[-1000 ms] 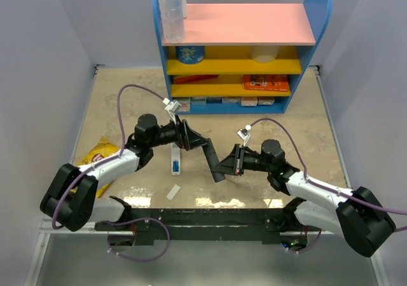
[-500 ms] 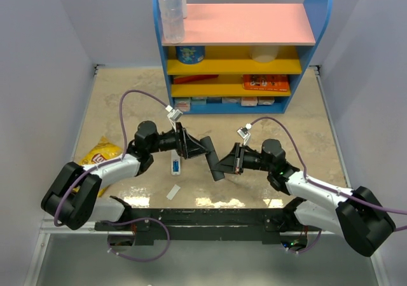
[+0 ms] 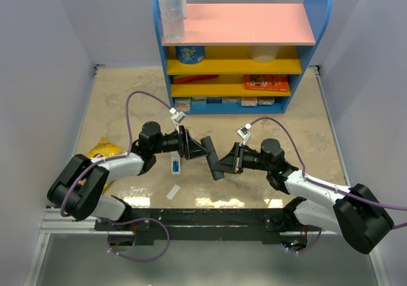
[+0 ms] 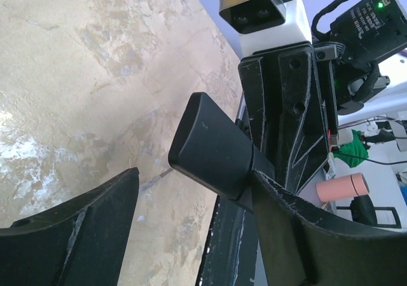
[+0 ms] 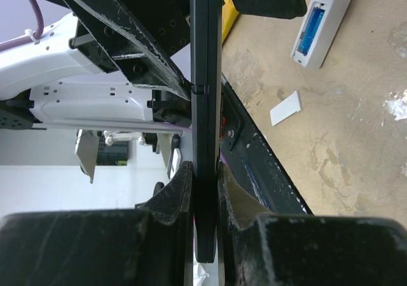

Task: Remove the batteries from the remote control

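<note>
Black remote control [image 3: 210, 154] hangs tilted above the table [image 3: 114, 102], close to its centre. Shelf unit [image 3: 248, 22] (blue frame, pink top) stands on the table at 12 o'clock. Right gripper [image 3: 222, 165] reaches in from 4 o'clock and is clamped on the lower end of the black remote control; the right wrist view shows its jaws pressing both flat faces of the slab, seen edge-on. Left gripper [image 3: 203, 147] reaches in from 9 o'clock with its jaws apart, straddling the upper end. In the left wrist view one finger [image 4: 76, 229] stands clear, with table showing in the gap; the other [image 4: 292, 229] lies just beside the slab, and contact cannot be told. Yellow chip bag [image 3: 102, 152] lies at 8 o'clock, partly hidden by the left arm. White remote control [image 3: 174, 161] lies flat on the table at 9 o'clock from the black one, battery bay open upward. Loose white cover [image 3: 173, 191] lies at 6 o'clock from it, apart. Blue battery [image 5: 310, 35] sits in that bay.
</note>
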Robot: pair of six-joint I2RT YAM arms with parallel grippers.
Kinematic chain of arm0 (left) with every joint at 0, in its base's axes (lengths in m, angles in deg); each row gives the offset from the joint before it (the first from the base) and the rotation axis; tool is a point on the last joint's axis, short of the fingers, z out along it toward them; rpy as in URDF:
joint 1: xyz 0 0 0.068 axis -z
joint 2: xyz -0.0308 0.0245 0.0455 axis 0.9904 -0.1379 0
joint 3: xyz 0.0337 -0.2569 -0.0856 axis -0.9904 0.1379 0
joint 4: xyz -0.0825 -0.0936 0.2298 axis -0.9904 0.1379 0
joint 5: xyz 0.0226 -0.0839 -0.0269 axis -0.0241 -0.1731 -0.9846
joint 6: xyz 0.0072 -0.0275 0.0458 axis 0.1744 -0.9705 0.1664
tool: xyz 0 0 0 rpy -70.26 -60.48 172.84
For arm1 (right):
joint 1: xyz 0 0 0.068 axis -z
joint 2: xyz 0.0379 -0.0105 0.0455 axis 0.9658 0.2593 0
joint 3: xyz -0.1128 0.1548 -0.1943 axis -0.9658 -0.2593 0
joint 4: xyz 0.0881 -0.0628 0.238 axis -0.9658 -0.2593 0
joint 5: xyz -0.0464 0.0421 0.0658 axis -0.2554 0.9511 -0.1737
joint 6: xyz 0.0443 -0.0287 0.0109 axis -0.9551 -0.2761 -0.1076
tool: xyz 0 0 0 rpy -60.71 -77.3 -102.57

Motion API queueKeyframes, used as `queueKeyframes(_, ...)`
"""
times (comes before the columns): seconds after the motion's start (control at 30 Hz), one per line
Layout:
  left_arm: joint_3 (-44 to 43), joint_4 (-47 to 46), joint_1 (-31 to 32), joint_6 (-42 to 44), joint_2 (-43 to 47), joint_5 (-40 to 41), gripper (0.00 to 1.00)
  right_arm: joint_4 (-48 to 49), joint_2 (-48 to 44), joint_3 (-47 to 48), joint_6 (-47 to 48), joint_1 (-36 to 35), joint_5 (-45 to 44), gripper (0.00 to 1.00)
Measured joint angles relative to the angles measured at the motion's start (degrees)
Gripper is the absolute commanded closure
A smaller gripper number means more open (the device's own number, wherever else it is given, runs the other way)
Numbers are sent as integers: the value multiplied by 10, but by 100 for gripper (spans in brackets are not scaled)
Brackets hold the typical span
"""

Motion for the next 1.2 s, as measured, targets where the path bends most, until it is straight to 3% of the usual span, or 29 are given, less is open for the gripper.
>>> queueKeyframes(0.13,-12,19,2,11,-3,8,34,-7,1,0,-2,0,-4,100)
queueKeyframes(0.63,-61,97,10,53,-19,46,37,-28,1,0,-2,2,-33,100)
queueKeyframes(0.93,-77,121,4,66,-19,92,62,-54,1,-3,3,3,-37,100)
queueKeyframes(1.07,-92,131,2,70,-19,104,60,-54,1,-3,7,3,-29,100)
queueKeyframes(1.13,-96,136,2,71,-19,107,52,-54,2,-3,11,3,-29,100)
queueKeyframes(1.17,-97,141,2,73,-19,110,41,-57,3,-3,16,3,-30,100)
queueKeyframes(1.2,-99,149,2,75,-19,113,37,-66,3,-2,28,3,-31,100)
